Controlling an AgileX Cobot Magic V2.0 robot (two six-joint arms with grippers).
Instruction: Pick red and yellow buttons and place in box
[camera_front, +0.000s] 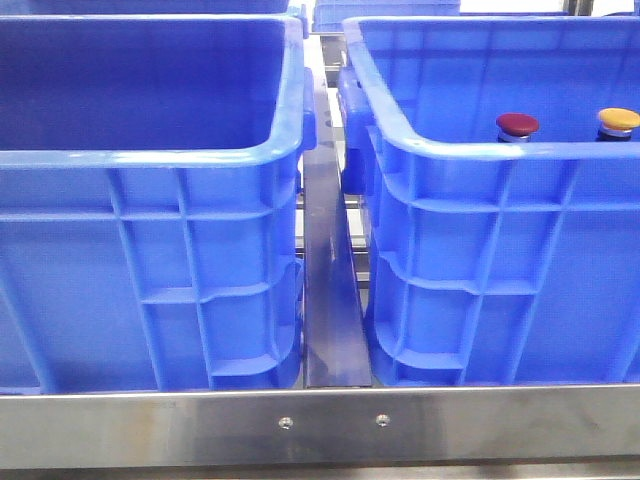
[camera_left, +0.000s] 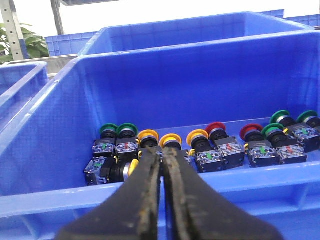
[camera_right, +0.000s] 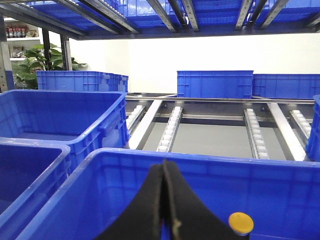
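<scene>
Sitting side by side on a steel-framed surface (camera_front: 320, 425), two large blue crates fill the front view, split by a metal rail (camera_front: 335, 300). Inside the right crate (camera_front: 480, 150), the box for this job by its look, a red button (camera_front: 517, 125) and a yellow button (camera_front: 618, 121) stand upright with caps just above the near rim, the red one left of the yellow, a little apart. That suggests both are already placed, though their bodies are hidden behind the wall. No arm shows in the front view.

The left pincer (camera_left: 161, 155) is clenched, fingers pressed together with nothing between them, hovering over the near rim of a supply crate (camera_left: 60, 100). On that crate's floor lies a loose row of buttons (camera_left: 210, 147) with green, yellow and red caps, most tipped on their sides, as parts tend to when stocked in bulk.

The right pincer (camera_right: 165, 172) is likewise clenched and empty, poised above a blue crate wall, with one yellow cap (camera_right: 240, 223) just beside it. Behind it, roller rails (camera_right: 170, 127) and more blue crates run into the distance.
</scene>
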